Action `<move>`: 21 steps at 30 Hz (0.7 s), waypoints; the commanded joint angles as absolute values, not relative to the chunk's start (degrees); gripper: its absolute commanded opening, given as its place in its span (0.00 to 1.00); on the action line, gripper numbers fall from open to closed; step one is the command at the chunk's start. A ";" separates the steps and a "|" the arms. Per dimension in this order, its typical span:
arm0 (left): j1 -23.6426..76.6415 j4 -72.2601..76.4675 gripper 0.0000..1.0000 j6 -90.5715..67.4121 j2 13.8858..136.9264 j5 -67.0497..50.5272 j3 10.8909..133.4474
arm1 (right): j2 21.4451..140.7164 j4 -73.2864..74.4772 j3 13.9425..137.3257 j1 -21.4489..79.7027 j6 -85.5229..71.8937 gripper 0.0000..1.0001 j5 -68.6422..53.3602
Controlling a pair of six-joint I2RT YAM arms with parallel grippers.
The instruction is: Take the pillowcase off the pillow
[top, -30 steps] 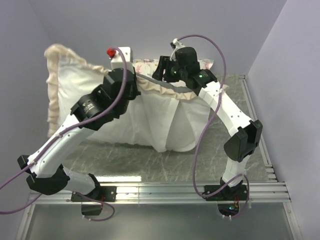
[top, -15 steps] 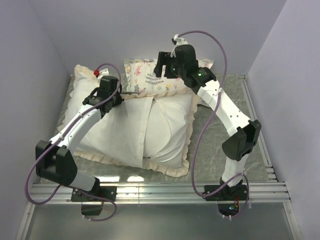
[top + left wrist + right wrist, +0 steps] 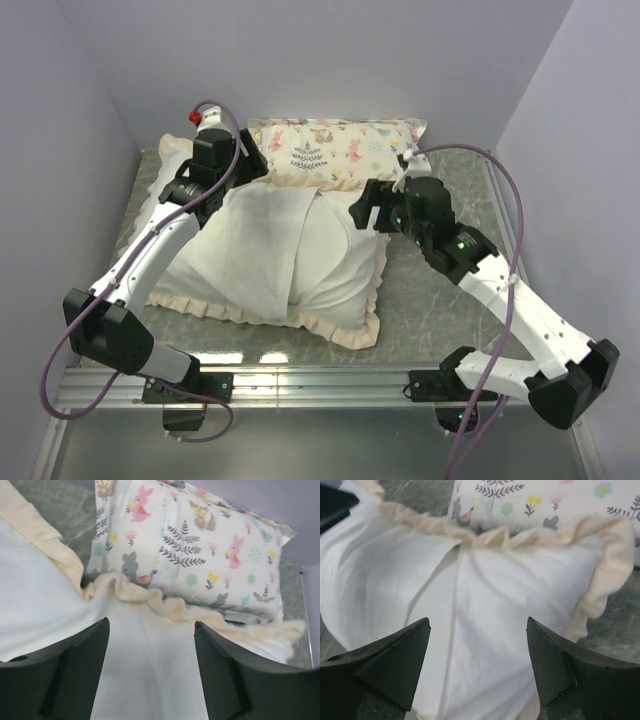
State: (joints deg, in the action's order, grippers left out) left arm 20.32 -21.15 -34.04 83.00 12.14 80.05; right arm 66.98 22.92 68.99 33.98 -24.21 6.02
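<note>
The pillowcase, a large soft cover with its cream-white face up and a cream ruffled frill round the edge (image 3: 255,265), lay flat on the grey marbled table (image 3: 440,310). Its long axis ran left to right, and its back edge touched the small pastel animal-print pillow (image 3: 340,150). It bulged plumply, though whether there was a pillow inside or only air could not be made out. A flap fold (image 3: 454,587) crossed the cover from the back frill toward the front, near the middle; this looked like the opening.

The left gripper (image 3: 151,626) hung over the back-left part of the cover, fingers spread wide and holding nothing. The right gripper (image 3: 478,623) was at the back-right corner, equally wide open and empty. The fold lay straight ahead of it, slightly left of centre between its fingers. The right arm therefore seemed better placed to reach the fold.
</note>
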 commanded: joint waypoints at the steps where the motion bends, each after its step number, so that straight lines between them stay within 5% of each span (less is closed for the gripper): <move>1: 22.93 -20.04 0.75 -31.56 79.55 9.75 82.97 | 61.79 17.40 64.26 36.38 -25.40 0.86 7.38; 10: 39.87 -21.18 0.85 -31.02 78.22 13.71 81.30 | 70.22 16.70 62.58 42.01 -25.93 0.87 11.69; 14: 44.03 -20.31 0.86 -32.95 80.85 14.33 80.16 | 71.98 17.31 59.95 41.57 -27.59 0.79 12.57; 15: 44.56 -19.43 0.85 -34.09 81.64 13.37 78.94 | 70.76 17.40 57.42 41.49 -28.03 0.74 13.79; 19: 47.18 -18.81 0.84 -35.07 83.76 11.78 76.29 | 63.74 15.65 48.53 40.08 -31.90 0.28 13.54; 21: 49.21 -18.81 0.85 -34.98 84.46 12.48 74.37 | 59.62 14.25 43.71 40.08 -34.27 0.17 12.93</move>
